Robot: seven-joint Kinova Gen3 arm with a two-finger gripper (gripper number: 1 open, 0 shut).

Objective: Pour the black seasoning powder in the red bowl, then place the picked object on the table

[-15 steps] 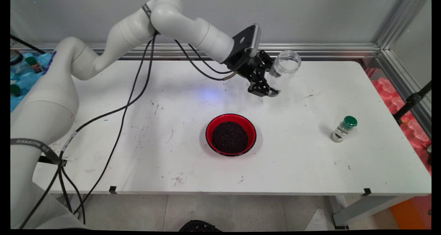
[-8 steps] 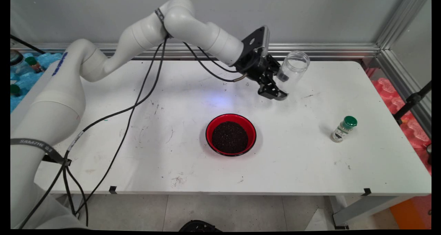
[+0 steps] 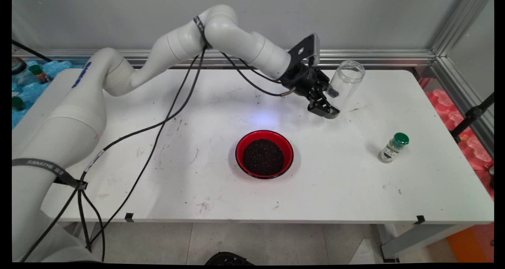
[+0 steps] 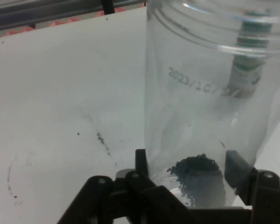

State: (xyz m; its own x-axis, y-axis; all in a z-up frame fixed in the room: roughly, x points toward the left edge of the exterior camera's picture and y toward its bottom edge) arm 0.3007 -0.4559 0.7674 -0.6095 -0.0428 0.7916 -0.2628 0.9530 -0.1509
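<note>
Clear plastic jar (image 3: 344,84), open-topped with a few dark grains at its bottom, clamped tilted in black two-finger gripper (image 3: 330,102). Red bowl of dark grains (image 3: 264,154) sits nearer the camera than the jar; green-capped spice bottle (image 3: 393,147) right of the bowl.

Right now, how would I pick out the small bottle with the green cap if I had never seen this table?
Start at the white table and find the red bowl of dark grains at its middle. Look right toward the table's right edge: the green-capped bottle stands there alone. Unlike the clear jar gripped by the gripper farther back, it is small, capped, and nothing touches it.
</note>
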